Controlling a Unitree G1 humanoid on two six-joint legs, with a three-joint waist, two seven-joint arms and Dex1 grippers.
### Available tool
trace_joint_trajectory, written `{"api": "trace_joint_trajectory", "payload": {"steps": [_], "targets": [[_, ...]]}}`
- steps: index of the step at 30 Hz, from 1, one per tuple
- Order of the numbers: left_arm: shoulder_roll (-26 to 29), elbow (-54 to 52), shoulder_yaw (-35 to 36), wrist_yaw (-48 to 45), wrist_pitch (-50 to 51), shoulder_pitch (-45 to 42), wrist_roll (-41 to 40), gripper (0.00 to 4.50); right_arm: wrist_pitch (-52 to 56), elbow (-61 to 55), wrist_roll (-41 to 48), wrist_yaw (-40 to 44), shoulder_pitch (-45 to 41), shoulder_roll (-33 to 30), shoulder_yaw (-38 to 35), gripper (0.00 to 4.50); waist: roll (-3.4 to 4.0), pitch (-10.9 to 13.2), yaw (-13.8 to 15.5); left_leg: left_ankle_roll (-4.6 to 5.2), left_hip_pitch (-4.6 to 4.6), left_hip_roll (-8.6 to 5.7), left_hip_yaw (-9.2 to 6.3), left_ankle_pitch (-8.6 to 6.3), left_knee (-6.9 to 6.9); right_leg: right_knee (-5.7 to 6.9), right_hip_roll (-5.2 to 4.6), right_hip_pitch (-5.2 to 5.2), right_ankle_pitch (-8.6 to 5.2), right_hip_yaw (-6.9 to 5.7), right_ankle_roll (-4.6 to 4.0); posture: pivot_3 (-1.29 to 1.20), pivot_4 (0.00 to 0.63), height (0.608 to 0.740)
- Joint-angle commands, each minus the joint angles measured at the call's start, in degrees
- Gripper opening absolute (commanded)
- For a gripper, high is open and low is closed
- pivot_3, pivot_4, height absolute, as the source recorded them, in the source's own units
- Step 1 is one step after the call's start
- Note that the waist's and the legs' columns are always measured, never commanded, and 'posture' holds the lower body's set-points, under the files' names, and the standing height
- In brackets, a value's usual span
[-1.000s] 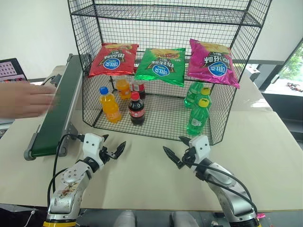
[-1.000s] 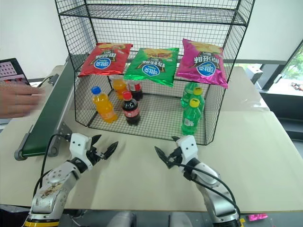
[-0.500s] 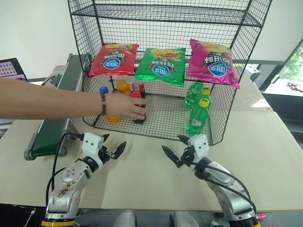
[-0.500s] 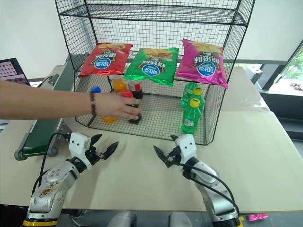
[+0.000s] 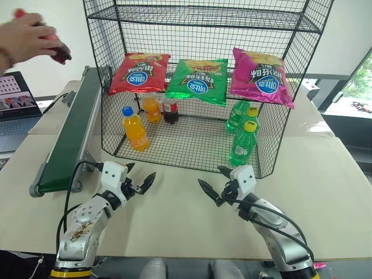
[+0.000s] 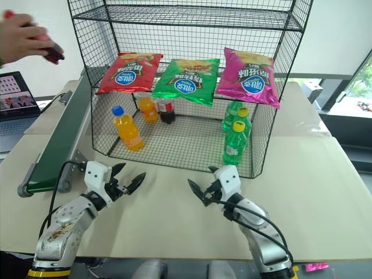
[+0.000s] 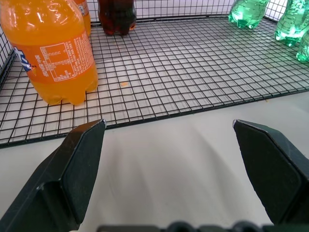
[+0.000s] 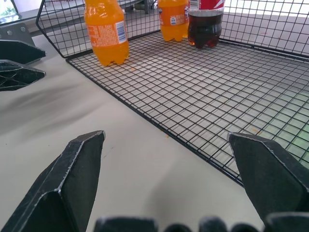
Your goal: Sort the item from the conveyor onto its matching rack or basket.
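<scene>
Two black fingers point(image 7: 79, 166) spread wide above pale tabletop point(image 7: 164, 150), nothing between them. Ahead, black wire-grid rack floor point(image 7: 193, 67). Orange soda bottle point(image 7: 50, 50) upright at near corner; behind it a second orange bottle point(image 7: 82, 9) and dark cola bottle point(image 7: 117, 14). Green bottles point(image 7: 289, 21) clustered at opposite side.

Three chip bags point(image 5: 200, 78), orange soda point(image 5: 135, 128), green bottles point(image 5: 242, 144), laptop point(image 5: 18, 109).

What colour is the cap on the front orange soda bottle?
Blue. The orange soda bottle shows its cap best in the left eye view.
</scene>
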Motion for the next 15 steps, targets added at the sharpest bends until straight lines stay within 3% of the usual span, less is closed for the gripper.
{"api": "trace_joint_trajectory", "payload": {"steps": [1, 15], "targets": [[0.2, -2.4, 0.9, 0.5, -0.2, -0.1, -0.3, 4.5, -1.0, -1.2, 0.0, 0.2, -0.8, 0.5, 0.1, 4.49, 0.0, 0.0, 0.0, 0.0, 0.0, 0.0, 0.0, 0.0, 0.0, 0.0, 0.0, 0.0, -0.01, 0.0, 0.01, 0.0, 0.15, 0.738], [0.7, -3.0, 2.1, 0.5, 0.3, 0.7, -1.1, 4.5, -1.2, -0.8, -0.2, 0.4, -0.6, 0.6, -0.2, 4.49, 0.0, 0.0, 0.0, 0.0, 0.0, 0.0, 0.0, 0.0, 0.0, 0.0, 0.0, 0.0, 0.0, 0.0, 0.0, 0.0, 0.15, 0.738]]}}
